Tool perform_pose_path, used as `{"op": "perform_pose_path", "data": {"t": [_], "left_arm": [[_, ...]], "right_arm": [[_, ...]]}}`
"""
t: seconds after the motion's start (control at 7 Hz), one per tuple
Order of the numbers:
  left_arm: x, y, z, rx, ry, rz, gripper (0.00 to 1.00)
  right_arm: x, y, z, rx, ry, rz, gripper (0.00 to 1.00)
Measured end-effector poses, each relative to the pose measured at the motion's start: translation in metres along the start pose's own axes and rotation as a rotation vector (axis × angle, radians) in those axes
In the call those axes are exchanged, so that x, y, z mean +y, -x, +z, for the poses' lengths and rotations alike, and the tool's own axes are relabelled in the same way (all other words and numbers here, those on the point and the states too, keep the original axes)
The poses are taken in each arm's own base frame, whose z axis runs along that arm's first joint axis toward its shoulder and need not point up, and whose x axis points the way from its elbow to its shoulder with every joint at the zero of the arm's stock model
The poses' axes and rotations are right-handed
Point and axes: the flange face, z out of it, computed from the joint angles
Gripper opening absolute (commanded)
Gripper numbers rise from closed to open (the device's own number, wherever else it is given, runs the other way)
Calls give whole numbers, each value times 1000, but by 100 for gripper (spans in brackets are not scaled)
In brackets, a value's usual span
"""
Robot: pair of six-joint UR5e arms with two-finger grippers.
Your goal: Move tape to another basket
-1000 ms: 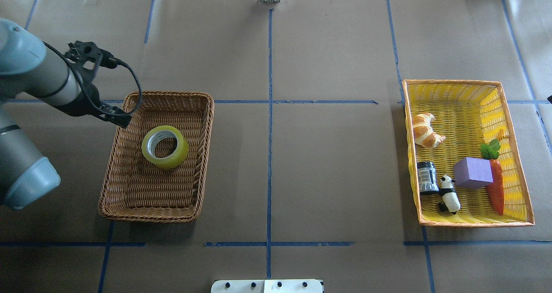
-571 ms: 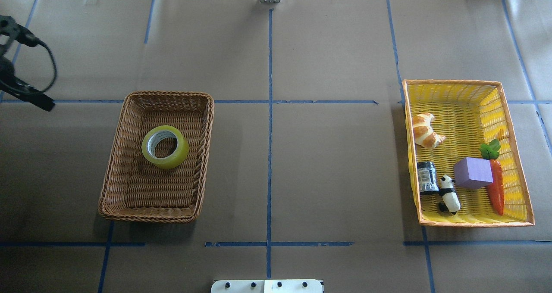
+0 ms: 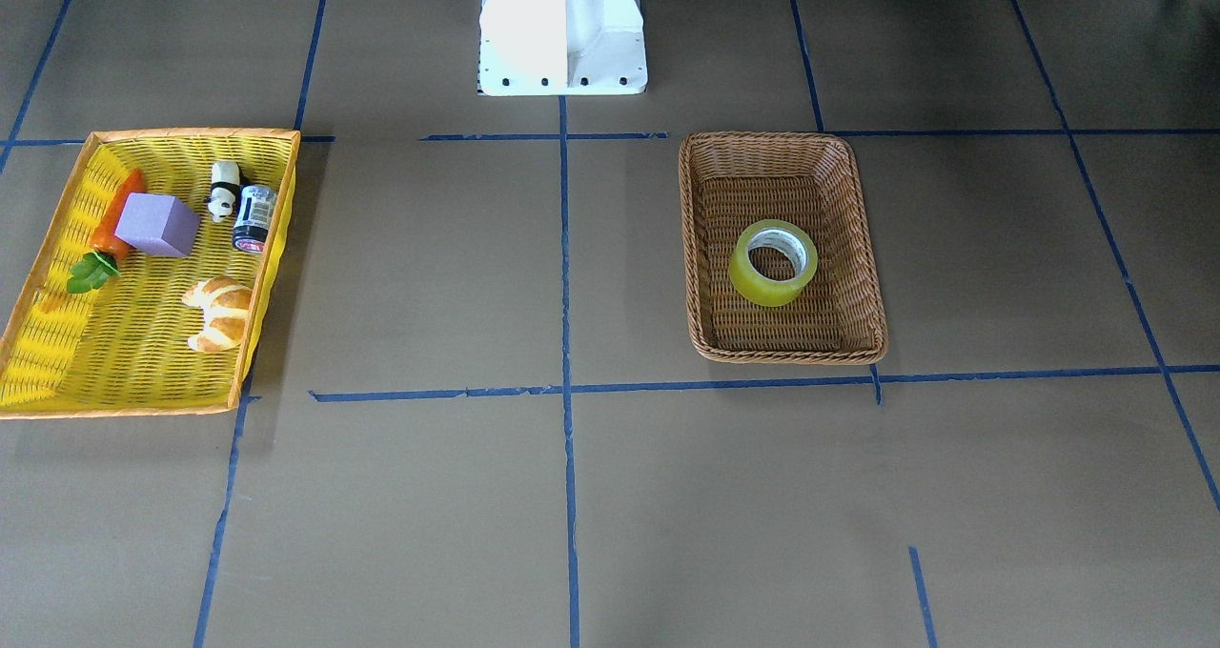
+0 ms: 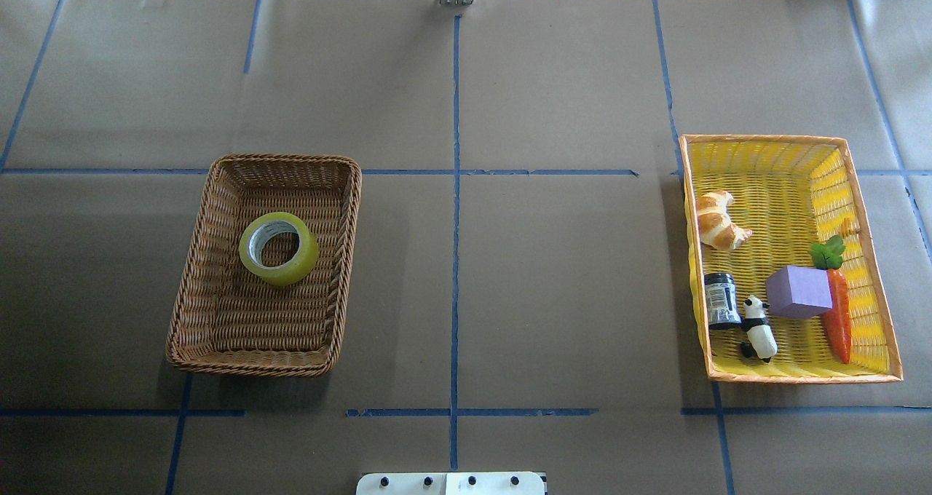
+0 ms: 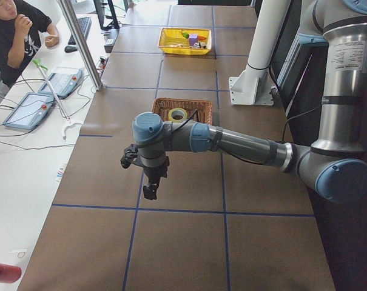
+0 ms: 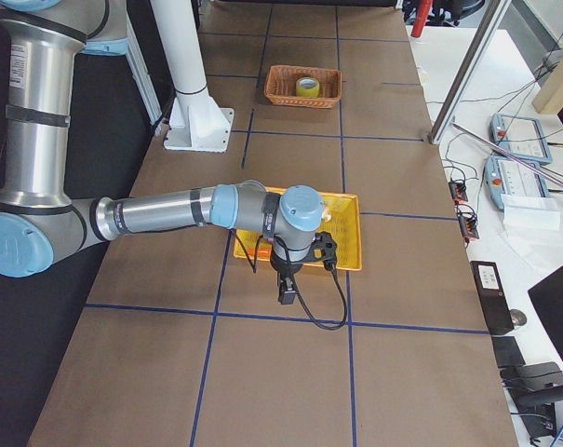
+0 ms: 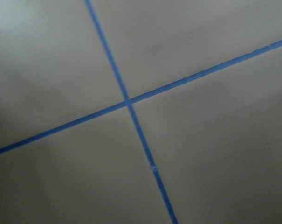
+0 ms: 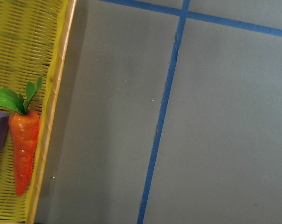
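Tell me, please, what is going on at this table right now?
Nothing is being handled at this moment. The roll of yellow-green packing tape lies flat in the brown wicker basket, and no claw touches it. The left claw hangs over the table beyond that basket's end. The right claw hangs just outside the yellow basket, which holds a croissant, carrot, purple block, panda figure and small dark jar. Whether the claws are open cannot be told.

Silver arms (image 5: 244,145), blue-grey joint caps (image 5: 148,126), black left pincer (image 5: 150,194)
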Motion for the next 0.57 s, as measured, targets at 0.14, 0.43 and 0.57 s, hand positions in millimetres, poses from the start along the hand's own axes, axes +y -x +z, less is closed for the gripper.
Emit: {"op": "perform_pose_path", "data": {"t": [0.14,0.43,0.57], "left_arm": [[25,14,16,20,29,-43,100],[46,26,35,34,59,-76,100],[51,29,40,34,70,-85,100]], "right_arm": [[1,-1,1,0,2,14,100],[0,0,0,1,-2,11,100],[-1,0,0,3,-8,3,100]]}}
